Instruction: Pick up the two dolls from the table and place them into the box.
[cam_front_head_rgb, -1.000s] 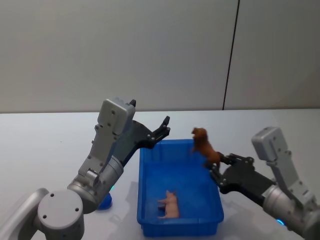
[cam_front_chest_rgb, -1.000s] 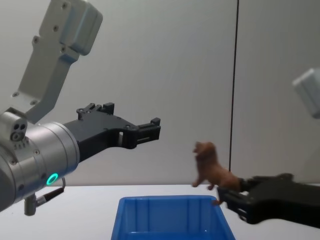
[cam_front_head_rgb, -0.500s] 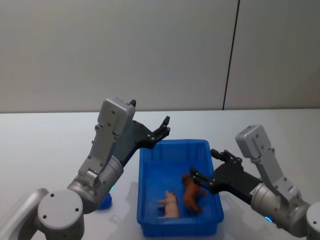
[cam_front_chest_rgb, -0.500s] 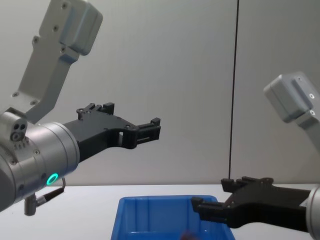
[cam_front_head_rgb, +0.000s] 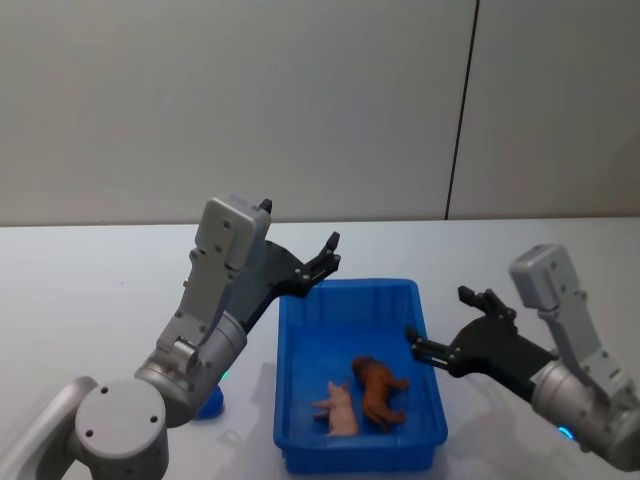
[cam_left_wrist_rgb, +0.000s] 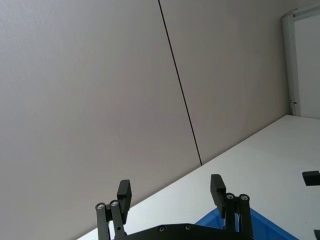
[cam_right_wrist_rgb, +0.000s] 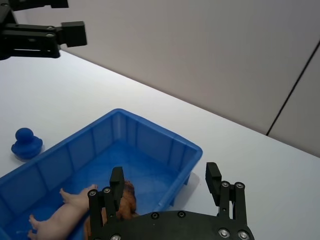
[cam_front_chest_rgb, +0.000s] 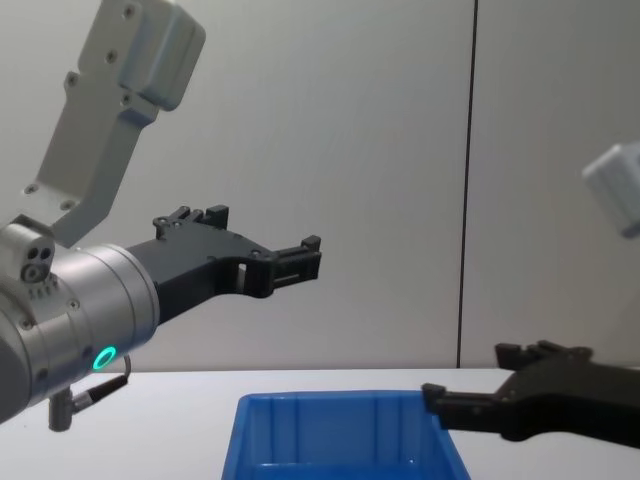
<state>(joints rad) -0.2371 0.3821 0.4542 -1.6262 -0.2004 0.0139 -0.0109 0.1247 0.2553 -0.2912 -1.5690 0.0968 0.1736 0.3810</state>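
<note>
The blue box (cam_front_head_rgb: 430, 375) stands on the table between my arms. Inside it a pale pink doll (cam_front_head_rgb: 340, 408) lies next to a brown dog-shaped toy (cam_front_head_rgb: 378, 388); the right wrist view shows the same pink doll (cam_right_wrist_rgb: 60, 207) and brown toy (cam_right_wrist_rgb: 128, 196). A bright blue rounded doll (cam_right_wrist_rgb: 26, 143) sits on the table left of the box, half hidden behind my left arm (cam_front_head_rgb: 210, 402). My right gripper (cam_front_head_rgb: 445, 322) hovers open and empty just right of the box's rim. My left gripper (cam_front_head_rgb: 318, 262) is held open and empty above the box's far left corner.
The box's blue far wall (cam_front_chest_rgb: 340, 435) rises low in the chest view, with the left gripper (cam_front_chest_rgb: 295, 262) high above it and the right gripper (cam_front_chest_rgb: 475, 378) at its right. White tabletop lies around the box; a grey wall stands behind.
The right gripper held the brown toy over the box's far right rim, then opened; the toy dropped into the box beside the pink doll. The gripper drew back to the right. Left arm unmoved.
</note>
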